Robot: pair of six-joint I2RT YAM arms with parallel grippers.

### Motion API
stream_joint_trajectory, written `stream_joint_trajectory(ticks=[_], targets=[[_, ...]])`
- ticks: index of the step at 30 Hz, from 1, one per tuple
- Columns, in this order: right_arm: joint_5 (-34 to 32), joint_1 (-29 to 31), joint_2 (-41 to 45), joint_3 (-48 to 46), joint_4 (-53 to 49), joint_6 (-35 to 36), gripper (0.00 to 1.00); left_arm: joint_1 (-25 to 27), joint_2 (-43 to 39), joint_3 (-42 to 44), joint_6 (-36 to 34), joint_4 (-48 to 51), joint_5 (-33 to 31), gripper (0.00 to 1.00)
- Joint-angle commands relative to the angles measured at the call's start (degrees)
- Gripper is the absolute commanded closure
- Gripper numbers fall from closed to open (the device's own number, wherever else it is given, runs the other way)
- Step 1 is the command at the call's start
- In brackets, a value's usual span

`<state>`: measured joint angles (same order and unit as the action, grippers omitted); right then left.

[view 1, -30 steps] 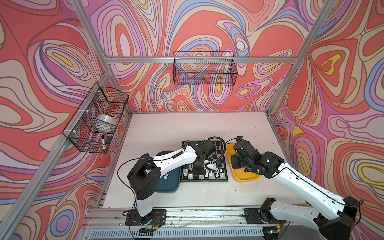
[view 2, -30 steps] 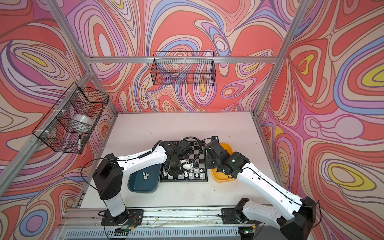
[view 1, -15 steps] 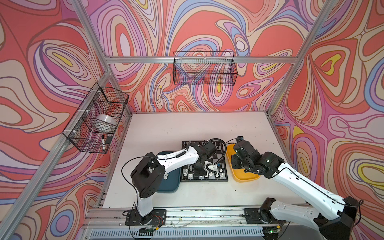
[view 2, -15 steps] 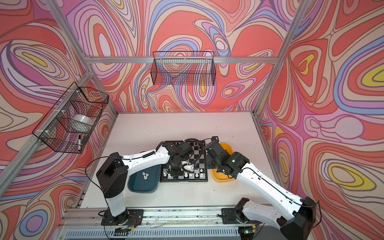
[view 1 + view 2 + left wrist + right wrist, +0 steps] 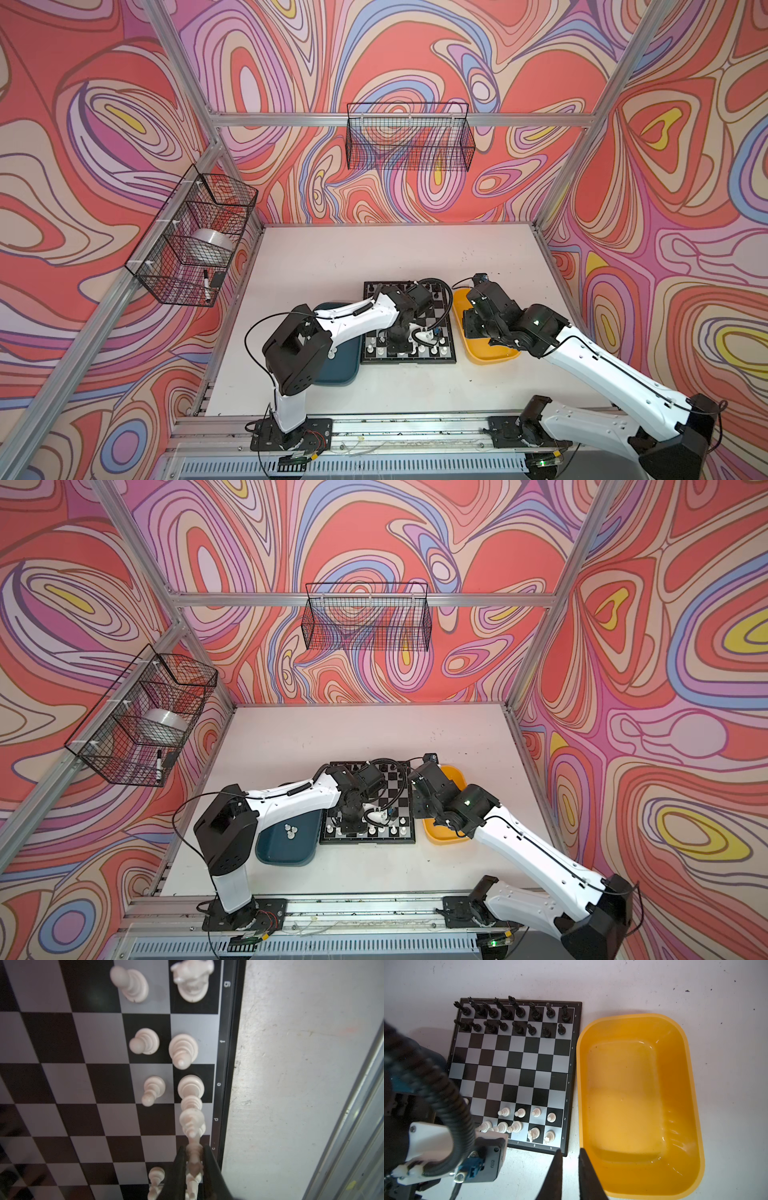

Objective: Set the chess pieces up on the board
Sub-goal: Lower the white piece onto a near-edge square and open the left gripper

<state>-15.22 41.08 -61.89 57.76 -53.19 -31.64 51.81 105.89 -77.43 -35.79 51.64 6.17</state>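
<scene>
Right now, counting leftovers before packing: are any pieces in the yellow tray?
No, the yellow tray is bare inside in the right wrist view.

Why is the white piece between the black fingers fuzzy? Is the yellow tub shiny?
Left wrist view: the white piece pinched in the left end effector sits close to the camera, so it blurs. Right wrist view: the yellow tub has shiny glare; the black hose is blurred.

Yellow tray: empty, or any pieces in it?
Empty. In the right wrist view the yellow tray shows a bare floor throughout, nothing inside.
</scene>
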Motion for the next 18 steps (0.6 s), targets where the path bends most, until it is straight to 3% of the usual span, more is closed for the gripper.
stream_joint_trajectory(ticks=[1, 11, 18], targets=[[-0.5, 0.4, 1.0, -0.8, 0.2, -0.5, 0.85, 0.6, 0.7, 0.7, -0.6, 0.5, 0.5, 0.82], [-0.4, 0.4, 0.9, -1.1, 0.5, -0.6, 0.85, 0.7, 0.5, 0.7, -0.5, 0.3, 0.3, 0.73], [-0.4, 0.4, 1.0, -1.0, 0.6, -0.6, 0.85, 0.7, -1.0, 1.6, -1.0, 0.1, -0.8, 0.60]])
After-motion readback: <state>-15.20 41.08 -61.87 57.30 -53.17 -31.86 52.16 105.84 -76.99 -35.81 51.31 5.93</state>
